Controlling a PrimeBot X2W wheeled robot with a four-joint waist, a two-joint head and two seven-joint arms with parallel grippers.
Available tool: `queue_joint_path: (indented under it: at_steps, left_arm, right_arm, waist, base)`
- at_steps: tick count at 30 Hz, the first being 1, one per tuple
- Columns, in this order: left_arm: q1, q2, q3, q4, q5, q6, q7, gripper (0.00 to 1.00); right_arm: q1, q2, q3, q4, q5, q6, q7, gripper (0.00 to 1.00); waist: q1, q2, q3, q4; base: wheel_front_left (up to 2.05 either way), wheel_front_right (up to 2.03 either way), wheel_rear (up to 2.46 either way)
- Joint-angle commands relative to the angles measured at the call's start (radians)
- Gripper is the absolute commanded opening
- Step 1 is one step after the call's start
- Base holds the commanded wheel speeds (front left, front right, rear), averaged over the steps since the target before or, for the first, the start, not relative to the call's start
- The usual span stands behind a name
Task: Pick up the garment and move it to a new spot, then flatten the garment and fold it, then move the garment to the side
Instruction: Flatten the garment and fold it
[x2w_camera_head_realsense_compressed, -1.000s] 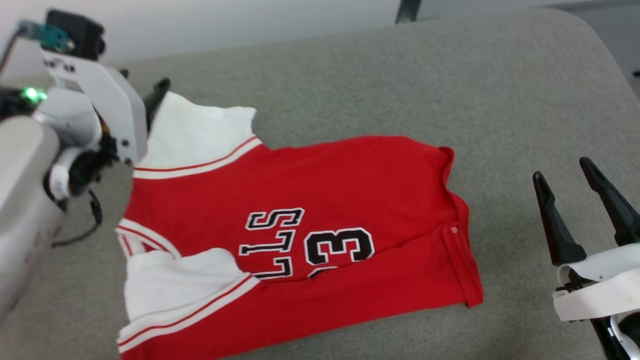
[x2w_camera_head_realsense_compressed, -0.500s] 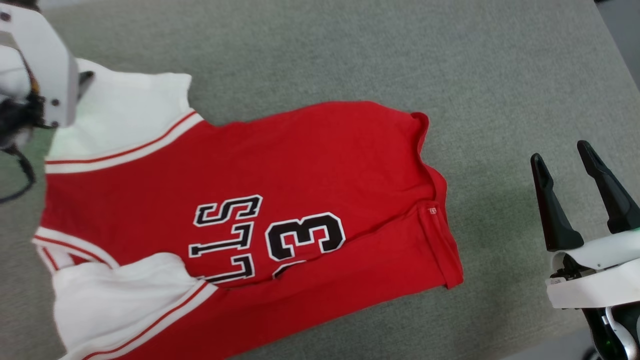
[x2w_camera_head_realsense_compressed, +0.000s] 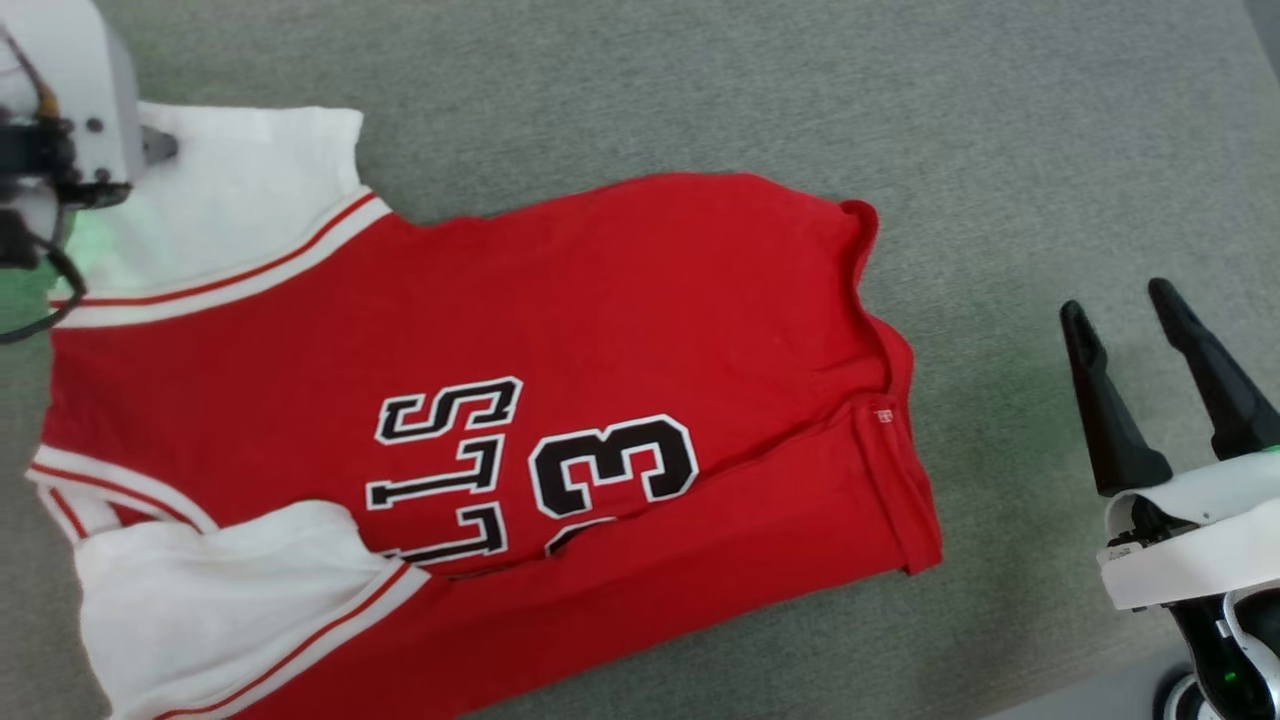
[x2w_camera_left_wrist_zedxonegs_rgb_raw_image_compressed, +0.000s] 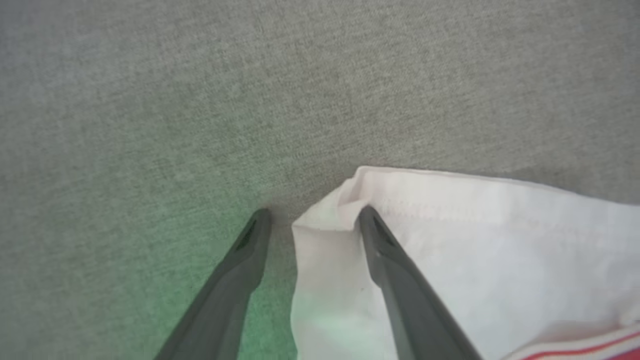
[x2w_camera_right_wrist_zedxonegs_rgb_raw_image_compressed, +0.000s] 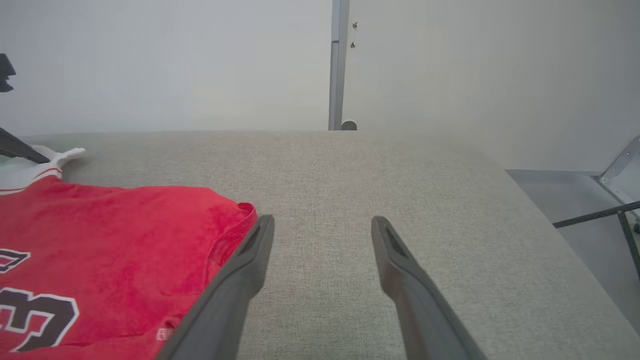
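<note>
Grey woven fabric surface stretches across the head view, and the right wrist view shows a pale wall with a thin metal post behind it. The garment, a soft bright red T-shirt with white sleeves and red-and-white striped trim, lies spread on this surface from the centre of the head view out to 9 o'clock. Its hem points toward 3 o'clock. Black lettering with white outlines and a matching numeral 3 sit near the middle of the shirt, partly hidden by a fold running toward 4 o'clock. One white sleeve reaches toward 10 o'clock, and the other sleeve lies at 8 o'clock.

The left gripper is at 10 o'clock in the head view, at the tip of the upper sleeve. Its two dark fingers are spread. In the left wrist view one finger lies over the sleeve's folded corner, the other rests by the bare surface, and a gap shows between that finger and the cloth. A green glow tints the surface beneath them.

The right gripper sits at 4 o'clock, well apart from the hem, with its fingers spread wide and nothing between them.
</note>
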Motion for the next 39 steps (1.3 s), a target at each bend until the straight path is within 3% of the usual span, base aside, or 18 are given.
queue_joint_path:
  at_steps: [1,4,10,17,22,38,39]
  left_arm:
    - [0.087,-0.05,-0.031,0.025,-0.017,0.012,0.052,0.0]
    - [0.063,-0.052,-0.023,0.016,-0.012,0.025,0.018,0.0]
    - [0.02,-0.056,-0.026,0.003,0.017,0.016,-0.028,0.0]
    - [-0.014,-0.116,-0.019,0.007,0.012,0.013,-0.072,0.0]
    - [-0.05,-0.167,-0.019,0.022,0.008,0.004,-0.085,0.0]
    - [-0.121,-0.279,-0.035,0.129,0.018,-0.054,-0.145,0.0]
    - [-0.121,-0.284,-0.036,0.138,0.018,-0.057,-0.148,0.0]
  right_arm:
    - [-0.003,-0.005,0.002,-0.003,0.02,-0.001,0.02,1.0]
    - [-0.012,-0.02,0.016,-0.004,0.045,-0.001,0.067,1.0]
    - [-0.071,-0.069,0.031,-0.004,0.146,-0.001,0.296,1.0]
    - [-0.214,-0.142,0.05,0.013,0.222,-0.001,0.608,1.0]
    - [-0.338,-0.17,0.065,0.061,0.245,-0.001,0.771,1.0]
    - [-0.6,-0.152,0.224,0.342,0.247,-0.001,1.108,1.0]
    - [-0.605,-0.151,0.239,0.359,0.255,-0.001,1.129,0.87]
  waist:
    - [0.0001,0.0,0.003,0.012]
    - [0.0001,0.0,0.004,0.019]
    - [0.0001,0.0,-0.006,0.05]
    - [0.0001,0.0,-0.007,0.116]
    - [0.0001,0.0,0.006,0.167]
    - [0.0001,0.0,0.063,0.244]
    - [0.0001,0.0,0.065,0.246]
  base:
    - [0.0,0.0,0.0]
    - [0.0,0.0,0.0]
    - [0.0,0.0,0.0]
    - [0.0,0.0,0.0]
    - [0.0,0.0,0.0]
    - [0.0,0.0,0.0]
    - [0.0,0.0,0.0]
